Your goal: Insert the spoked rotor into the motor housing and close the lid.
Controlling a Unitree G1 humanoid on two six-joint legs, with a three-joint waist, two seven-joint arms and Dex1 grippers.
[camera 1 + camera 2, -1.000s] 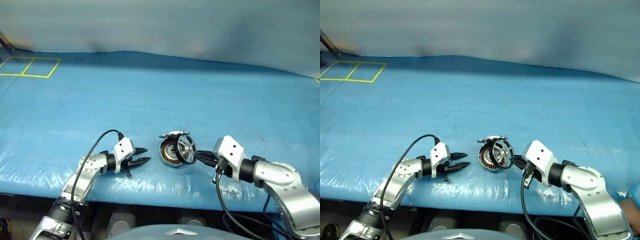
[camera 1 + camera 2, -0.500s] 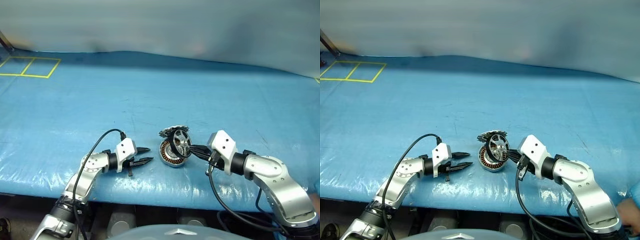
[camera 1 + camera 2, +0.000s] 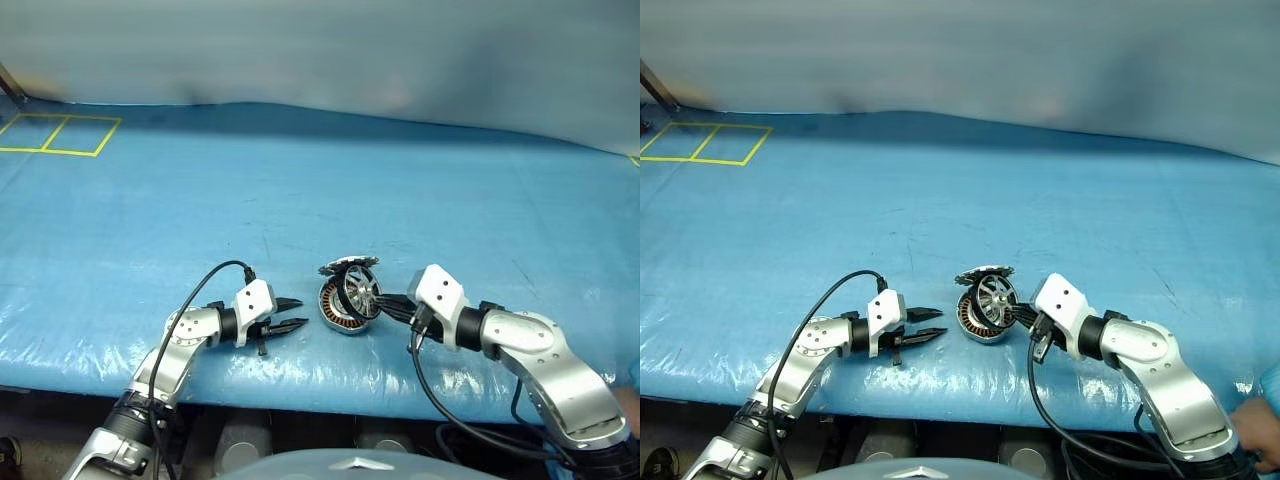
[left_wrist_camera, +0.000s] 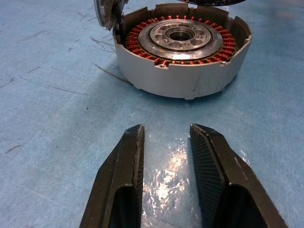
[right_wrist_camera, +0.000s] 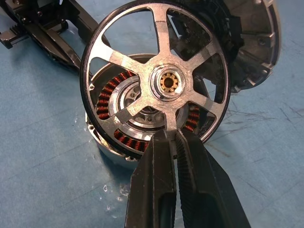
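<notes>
Your right hand [image 5: 172, 142] is clamped on the rim of the spoked rotor [image 5: 156, 80], its two fingers pinched together over the black rim at the foot of one silver spoke. You are holding the wheel upright on edge, tilted over the near-right side of the motor housing [image 3: 340, 306]; it is not seated in the cup. Through the spokes you can see the copper windings and the silver hub of the cup behind it.

The cup sits on the blue worktop [image 3: 300, 200], near its front edge, between your two hands. The lid [image 3: 348, 265] stands just behind the cup, at its far edge, and leans; in the left wrist view only a sliver of it shows at the cup's rim, so you cannot tell whether it rests on the wall or merely beside it.

Your left hand [image 4: 166, 142] is empty, its fingers set a narrow gap apart, pointed at the cup from the left and hovering close above the worktop, apart from the cup wall.
</notes>
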